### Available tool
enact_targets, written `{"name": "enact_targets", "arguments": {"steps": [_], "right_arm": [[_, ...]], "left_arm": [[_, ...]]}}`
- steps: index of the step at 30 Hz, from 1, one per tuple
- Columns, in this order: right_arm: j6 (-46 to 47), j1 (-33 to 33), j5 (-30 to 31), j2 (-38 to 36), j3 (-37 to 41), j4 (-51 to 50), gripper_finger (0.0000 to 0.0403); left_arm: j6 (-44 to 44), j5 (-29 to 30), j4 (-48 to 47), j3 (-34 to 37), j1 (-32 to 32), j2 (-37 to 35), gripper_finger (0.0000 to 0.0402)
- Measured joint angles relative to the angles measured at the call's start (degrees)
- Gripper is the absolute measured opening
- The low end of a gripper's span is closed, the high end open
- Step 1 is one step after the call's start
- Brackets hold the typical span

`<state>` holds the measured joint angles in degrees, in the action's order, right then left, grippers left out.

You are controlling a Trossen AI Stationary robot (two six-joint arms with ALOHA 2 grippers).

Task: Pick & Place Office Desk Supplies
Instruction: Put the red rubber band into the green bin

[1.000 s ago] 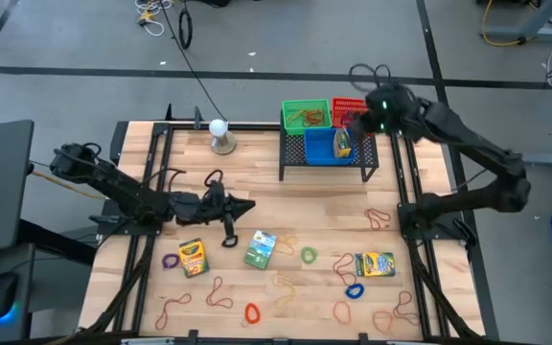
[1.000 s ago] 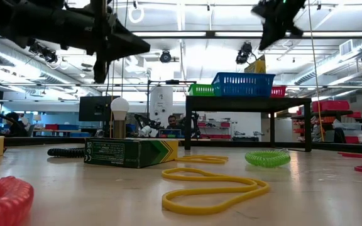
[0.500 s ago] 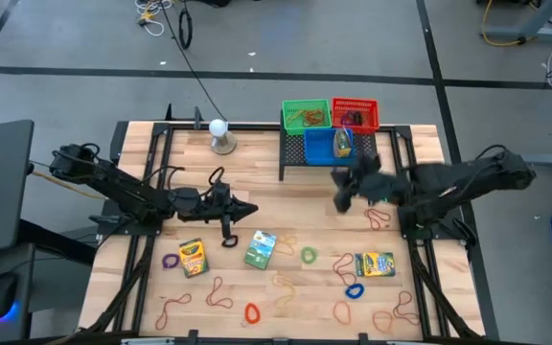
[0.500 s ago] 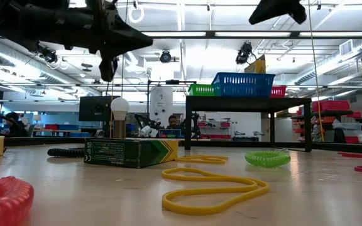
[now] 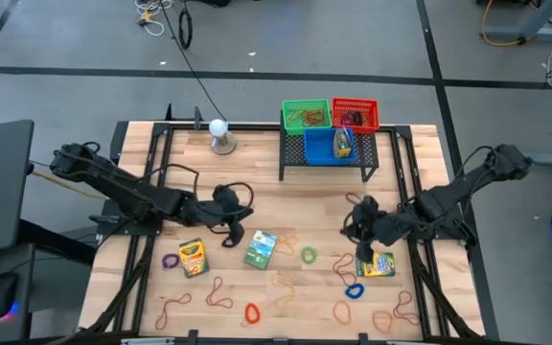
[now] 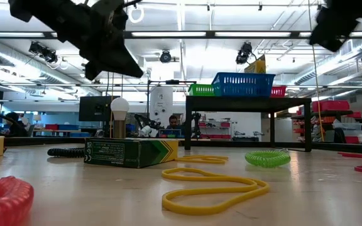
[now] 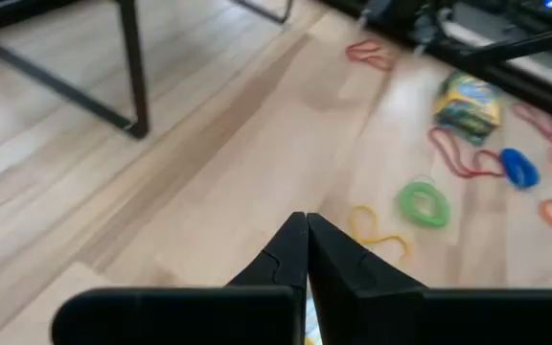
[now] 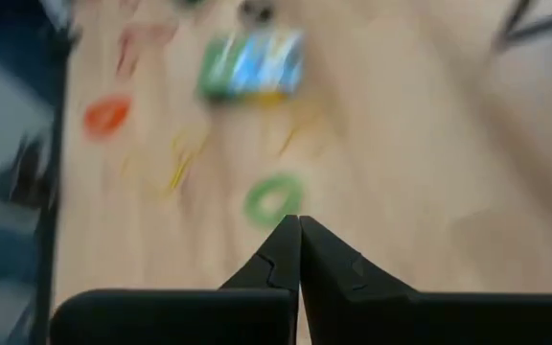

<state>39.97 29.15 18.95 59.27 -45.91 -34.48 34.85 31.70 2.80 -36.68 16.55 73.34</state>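
Two hands over the wooden counter [image 5: 257, 201], both clenched on nothing. Left hand [image 5: 239, 230] hovering just beside the green crayon box [image 5: 261, 248], on the side toward the white bulb on its stand [image 5: 220, 134], fingers [image 7: 300, 251] pressed tip to tip. Right hand [image 5: 360, 222] hanging near the yellow-and-green crayon box [image 5: 376, 264], between that box and the black mesh rack [image 5: 327, 153], fingertips [image 8: 293, 247] likewise pinched together, nothing between them.

Scattered on the counter in front of the rack: a second crayon box [image 5: 193, 257] well off toward the left arm's side, a purple loop [image 5: 170, 260] just beside it; a green coil loop [image 5: 309, 255] between the two hands; a blue loop [image 5: 354, 290] just in front of the yellow-and-green box; a red loop [image 5: 251, 312] near the counter's front edge; thin reddish rubber bands [image 5: 218, 295] and a yellow band [image 6: 209, 188] strewn among them.

On top of the rack: green bin [image 5: 306, 114], red bin [image 5: 355, 112], blue bin [image 5: 330, 146], each holding small items too small to make out.
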Motion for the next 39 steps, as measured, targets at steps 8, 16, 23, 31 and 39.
{"name": "enact_targets", "arguments": {"steps": [8, 16, 23, 31, 39], "right_arm": [[1.8, 4.0, -11.8, 3.9, 4.3, -0.4, 0.0038], [2.6, 9.6, -16.2, 16.4, 4.3, 4.5, 0.0131], [5.1, 12.1, -16.4, 25.3, 4.3, 2.6, 0.0169], [7.0, 11.1, -11.2, 26.3, 4.2, 5.0, 0.0169], [-2.0, 7.7, -7.1, 26.3, 4.1, 6.9, 0.0169]], "left_arm": [[4.2, 2.8, -2.1, 0.2, -1.3, 1.5, 0.001], [2.7, 2.5, -0.7, 0.2, -4.1, 6.7, 0.001], [0.7, 0.3, -0.7, 0.2, -4.2, 9.0, 0.001], [-1.8, -0.8, -0.2, 0.2, -4.2, 9.0, 0.001], [-1.4, -0.7, 0.0, 0.2, -3.8, 9.0, 0.001]]}}
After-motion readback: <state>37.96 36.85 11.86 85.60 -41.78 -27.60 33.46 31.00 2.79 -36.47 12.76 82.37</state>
